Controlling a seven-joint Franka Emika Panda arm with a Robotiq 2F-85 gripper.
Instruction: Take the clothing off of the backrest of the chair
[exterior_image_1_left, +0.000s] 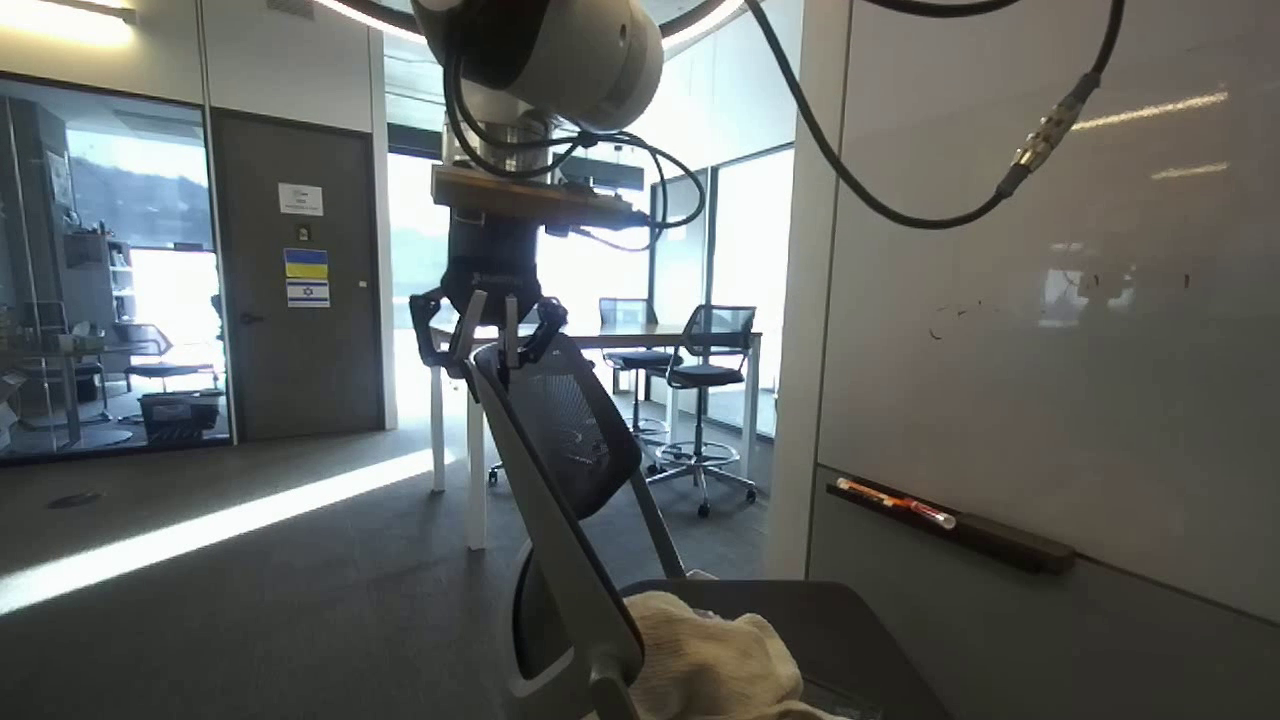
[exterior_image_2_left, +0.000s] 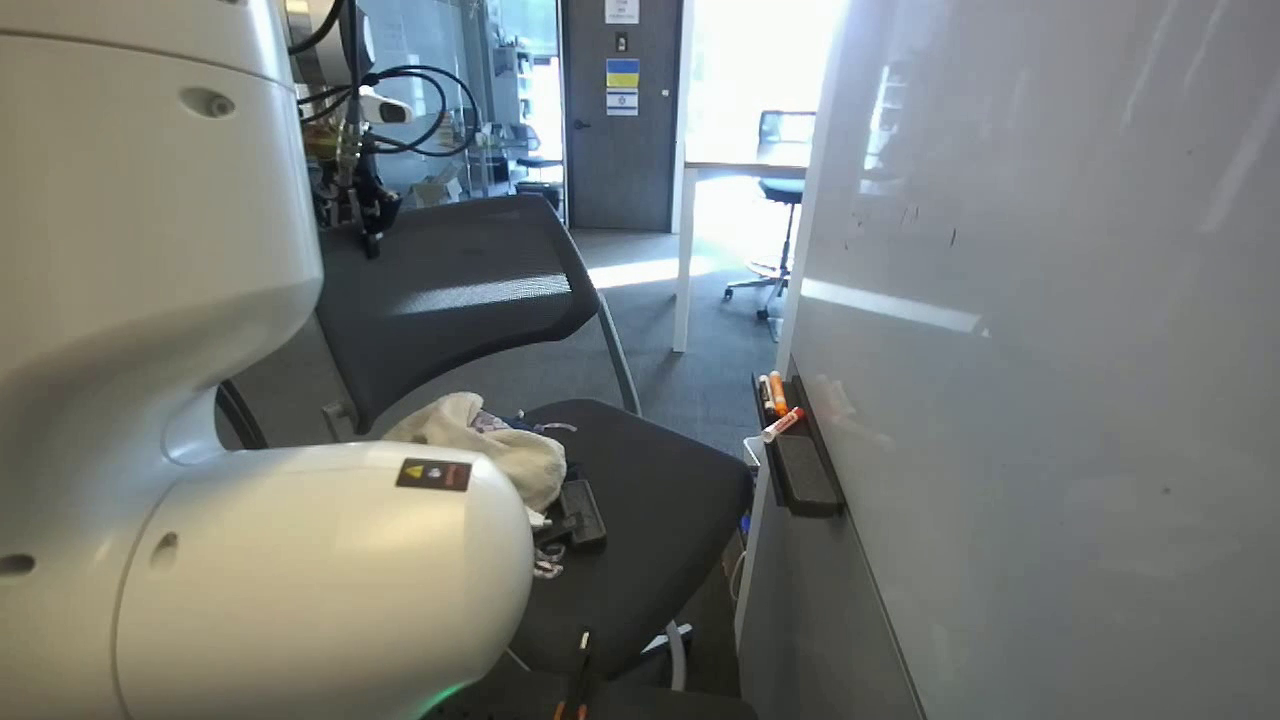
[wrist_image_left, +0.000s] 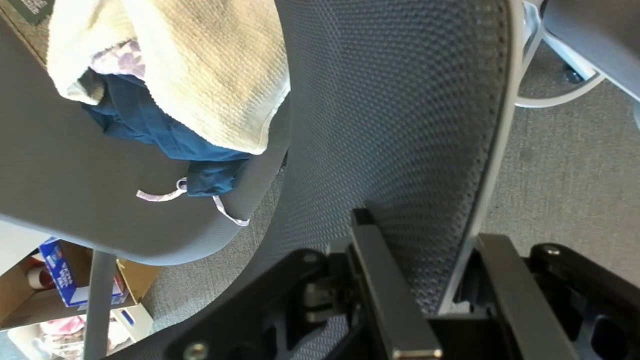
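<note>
Daylight burns the windows (exterior_image_1_left: 755, 250) white, a bright band crosses the carpet (exterior_image_1_left: 260, 570), and glare marks the whiteboard (exterior_image_2_left: 1070, 320).

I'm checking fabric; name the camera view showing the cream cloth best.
The wrist view: the cream cloth is largest there, its weave clear, though cropped at top. Both exterior views show it smaller, partly hidden by the chair or the arm.

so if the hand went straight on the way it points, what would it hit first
Most likely the backrest: the hand points down, its fingers apart on either side of the top edge in the wrist view. Depth is unclear, so they may be touching it.
</note>
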